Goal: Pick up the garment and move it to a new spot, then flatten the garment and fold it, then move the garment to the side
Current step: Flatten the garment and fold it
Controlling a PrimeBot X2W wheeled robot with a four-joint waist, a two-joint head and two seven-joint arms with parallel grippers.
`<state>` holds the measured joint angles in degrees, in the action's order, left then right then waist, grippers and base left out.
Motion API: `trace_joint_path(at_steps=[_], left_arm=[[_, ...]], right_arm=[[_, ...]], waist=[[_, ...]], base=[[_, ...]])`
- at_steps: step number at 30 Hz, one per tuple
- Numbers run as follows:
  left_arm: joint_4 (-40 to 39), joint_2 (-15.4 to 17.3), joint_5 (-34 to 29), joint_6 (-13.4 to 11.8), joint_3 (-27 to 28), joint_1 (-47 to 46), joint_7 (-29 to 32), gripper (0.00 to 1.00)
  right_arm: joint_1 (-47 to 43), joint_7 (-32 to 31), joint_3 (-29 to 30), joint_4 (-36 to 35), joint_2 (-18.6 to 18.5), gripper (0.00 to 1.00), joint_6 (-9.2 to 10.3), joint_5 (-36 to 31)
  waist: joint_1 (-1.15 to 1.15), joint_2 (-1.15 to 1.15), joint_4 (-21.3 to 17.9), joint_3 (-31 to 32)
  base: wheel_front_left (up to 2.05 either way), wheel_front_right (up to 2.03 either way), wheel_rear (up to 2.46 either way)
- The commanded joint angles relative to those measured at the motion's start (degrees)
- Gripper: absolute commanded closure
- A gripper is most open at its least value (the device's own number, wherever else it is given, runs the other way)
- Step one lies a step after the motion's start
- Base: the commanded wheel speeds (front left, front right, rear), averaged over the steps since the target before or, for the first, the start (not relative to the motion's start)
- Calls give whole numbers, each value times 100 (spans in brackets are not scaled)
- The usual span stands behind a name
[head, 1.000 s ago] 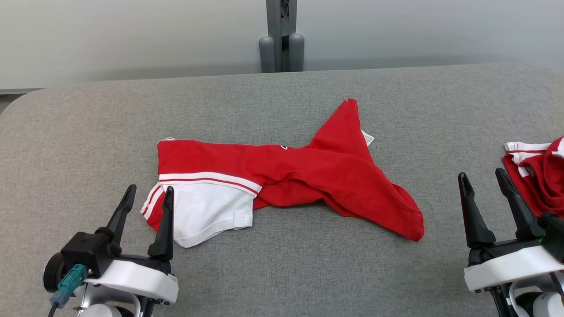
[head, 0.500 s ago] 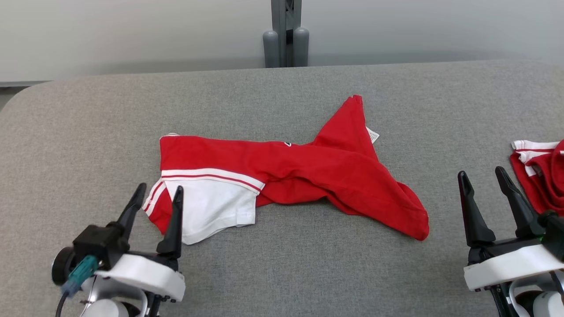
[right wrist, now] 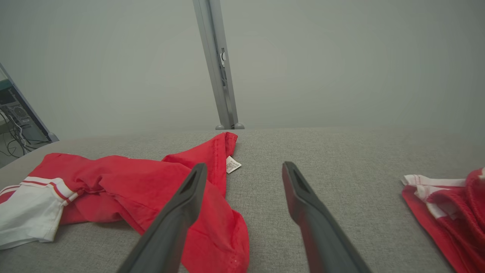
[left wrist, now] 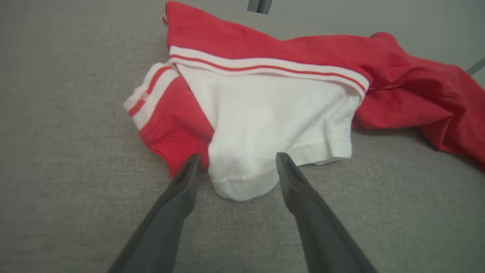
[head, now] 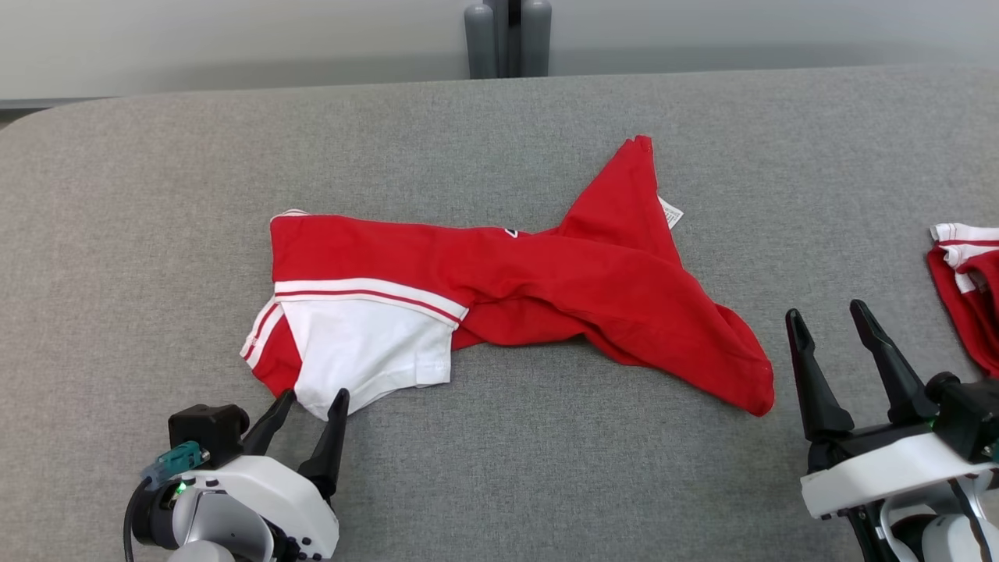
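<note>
The garment [head: 546, 289] is a red shirt with a white sleeve and striped trim, lying crumpled across the middle of the grey table [head: 140, 203]. My left gripper [head: 314, 396] stands open at the garment's near left corner, its fingertips either side of the white sleeve's hem [left wrist: 242, 189], not closed on it. The left wrist view shows the garment [left wrist: 273, 110] close up between the left gripper [left wrist: 237, 161] fingers. My right gripper [head: 827, 316] is open at the lower right, just right of the garment's red hem [right wrist: 223, 242]. The right gripper [right wrist: 242, 168] holds nothing.
A second red and white garment [head: 968, 289] lies at the table's right edge, beside my right gripper; it shows as well in the right wrist view [right wrist: 451, 208]. A grey post [head: 507, 35] stands behind the table's far edge. Bare grey table lies in front and at the left.
The head camera has tilted down, shifting the whole picture. My left gripper has dropped lower, now at the white sleeve's hem. The right gripper stays open.
</note>
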<state>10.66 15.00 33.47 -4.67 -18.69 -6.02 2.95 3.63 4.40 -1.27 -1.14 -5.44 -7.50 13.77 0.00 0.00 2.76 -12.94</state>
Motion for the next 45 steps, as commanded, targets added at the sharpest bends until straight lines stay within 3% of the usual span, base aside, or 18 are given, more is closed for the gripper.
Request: trace_joint_path(at_steps=[1, 6, 8, 9, 16, 27, 28, 29, 30, 37, 45], left_arm=[[38, -16, 46, 43, 24, -92, 1, 0], [231, -28, 93, 120, 2, -192, -40, 2], [232, -18, 78, 158, -4, -215, -111, 75], [224, -9, 67, 160, -2, -209, -134, 100], [48, 79, 26, 107, -28, -98, -119, 100], [-330, 170, -80, 27, -129, -165, -23, 100], [-353, 173, -88, 24, -141, -182, -30, 100], [-385, 170, -88, 21, -137, -195, -67, 100], [-413, 176, -109, 13, -131, -204, -95, 100], [-945, 275, -215, -102, 38, -269, -386, 100], [-1988, 604, -483, -357, 300, -596, -304, 100]], right_arm=[[85, 29, -16, 6, -5, 0, 2, 37], [124, 63, -66, 85, -15, 0, 2, 57], [132, 52, -92, 111, -15, 0, 2, 96], [123, 29, -98, 135, -33, 0, 2, 101], [39, -198, -249, 389, -193, 0, 2, 394], [595, -167, -934, 1604, -591, 0, 2, 1093], [644, -131, -1010, 1668, -614, 55, 2, 1166], [684, -70, -1081, 1714, -648, 55, 1, 1219], [722, 22, -1126, 1740, -685, 100, 2, 1266], [794, 705, -1101, 1307, -895, 100, 2, 1181], [1041, 934, -804, 224, -1045, 100, 2, 775]], waist=[[0, 0, -2, -43], [0, 0, -27, -98], [0, 0, -33, -112], [0, 0, -34, -120], [0, 0, -15, -174], [0, 0, 152, -345], [0, 0, 172, -351], [0, 0, 186, -353], [0, 0, 199, -352], [0, 0, 190, -239], [0, 0, 69, -26]], base=[[0, 0, 0], [0, 0, 0], [0, 0, 0], [0, 0, 0], [0, 0, 0], [0, 0, 0], [0, 0, 0], [0, 0, 0], [0, 0, 0], [0, 0, 0], [0, 0, 0]])
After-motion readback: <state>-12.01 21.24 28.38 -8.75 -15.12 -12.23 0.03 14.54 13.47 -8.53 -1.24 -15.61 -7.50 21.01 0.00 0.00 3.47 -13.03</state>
